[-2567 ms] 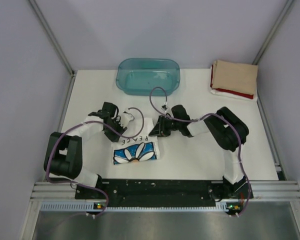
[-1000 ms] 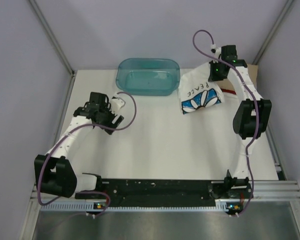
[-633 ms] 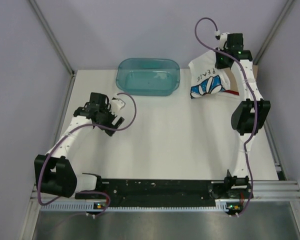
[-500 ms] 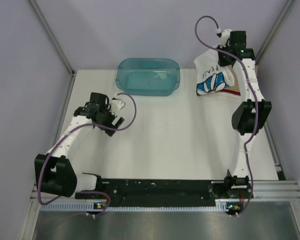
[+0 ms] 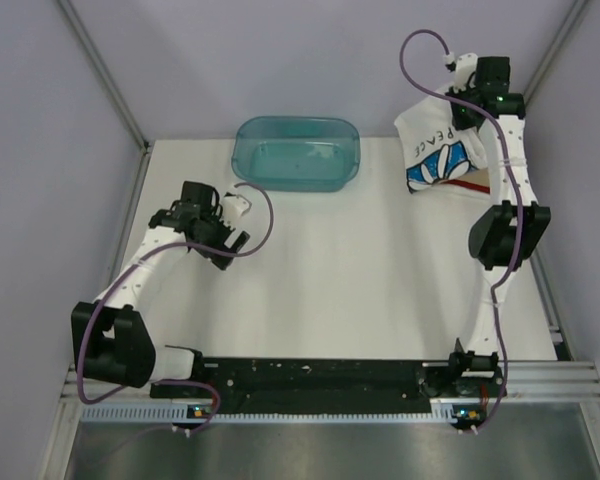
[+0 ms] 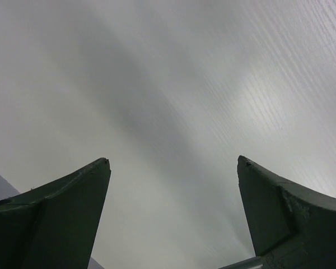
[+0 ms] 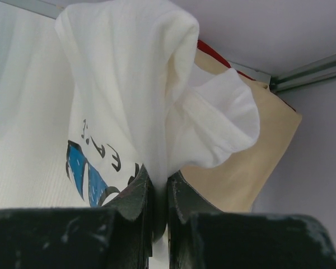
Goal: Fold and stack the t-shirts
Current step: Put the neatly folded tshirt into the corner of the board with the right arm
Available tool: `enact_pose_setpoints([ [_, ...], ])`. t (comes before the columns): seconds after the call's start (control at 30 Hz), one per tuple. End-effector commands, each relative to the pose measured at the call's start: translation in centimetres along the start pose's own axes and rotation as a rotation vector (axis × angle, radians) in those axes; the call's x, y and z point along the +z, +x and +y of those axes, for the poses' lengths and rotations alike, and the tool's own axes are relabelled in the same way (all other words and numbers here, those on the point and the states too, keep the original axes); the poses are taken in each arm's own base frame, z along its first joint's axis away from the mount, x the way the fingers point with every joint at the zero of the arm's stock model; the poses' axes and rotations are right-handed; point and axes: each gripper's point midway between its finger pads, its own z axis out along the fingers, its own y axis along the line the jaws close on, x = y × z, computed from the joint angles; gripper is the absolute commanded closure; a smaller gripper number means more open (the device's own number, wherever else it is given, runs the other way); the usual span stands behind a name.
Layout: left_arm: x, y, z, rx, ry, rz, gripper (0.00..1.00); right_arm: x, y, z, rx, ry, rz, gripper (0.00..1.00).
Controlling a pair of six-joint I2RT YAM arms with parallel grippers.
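The white t-shirt (image 5: 438, 150) has left the tabletop (image 5: 360, 280) on the near side of the teal tub (image 5: 296, 155), where both arms were working on it. It now hangs in the air to the right of the tub. The right tool (image 7: 160, 188) is clamped tight on a bunched fold of its cloth, and the "PEACE" print faces the tub. The left tool (image 6: 173, 162) has let go and drawn back to the near left of the tub. Its jaws are spread wide and hold nothing.

Folding looks finished for this shirt and stacking is under way. The tan t-shirt (image 7: 252, 162) lies just behind the hanging cloth, further right of the tub. Only an edge of the red t-shirt (image 7: 204, 47) shows beneath it. Whether the white hem touches them yet I cannot tell.

Count: four t-shirts (two white, one tan, one red), one tub, two tools.
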Motion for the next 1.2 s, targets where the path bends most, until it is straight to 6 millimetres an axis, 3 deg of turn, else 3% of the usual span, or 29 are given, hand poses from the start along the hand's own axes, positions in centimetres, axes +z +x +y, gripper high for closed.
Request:
enact_pose_setpoints([
  [0.0,-0.7,-1.2,0.7,-0.007,-0.017,-0.033,0.01,-5.3,-4.8,-4.1,-0.002,0.081,-0.169,1.00],
  [0.2,-0.7,-0.6,0.8,-0.004,-0.031,-0.006,0.01,-4.9,-4.0,-7.4,0.048,0.109,-0.183,1.00],
  [0.43,-0.4,0.0,1.4,-0.005,-0.048,0.049,0.01,-1.4,-2.1,-10.3,0.086,0.111,-0.197,1.00],
  [0.63,-0.2,0.0,1.6,-0.009,-0.046,0.077,0.01,2.6,2.5,-13.5,0.166,0.161,-0.130,1.00],
  [0.8,0.2,0.2,1.5,-0.018,-0.033,0.101,0.01,4.1,5.3,-16.9,0.230,0.299,-0.087,1.00],
  [0.83,0.3,0.2,1.5,-0.020,-0.030,0.107,0.01,4.2,6.0,-17.7,0.242,0.342,-0.070,0.92],
  [0.9,0.2,0.5,2.0,-0.020,-0.058,0.124,0.01,4.1,7.2,-19.1,0.260,0.438,-0.036,0.63],
  [0.97,0.1,0.6,2.0,-0.020,-0.058,0.127,0.01,3.8,7.7,-20.3,0.283,0.507,-0.029,0.27],
  [1.0,0.1,0.6,2.0,-0.020,-0.058,0.126,0.01,3.5,7.6,-20.8,0.294,0.527,-0.037,0.02],
  [1.07,0.0,0.6,2.0,-0.017,-0.060,0.125,0.01,2.7,6.8,-21.4,0.296,0.554,-0.064,0.01],
  [1.17,-0.3,0.6,2.0,-0.015,-0.064,0.119,0.01,0.3,4.0,-21.2,0.303,0.556,-0.128,0.01],
])
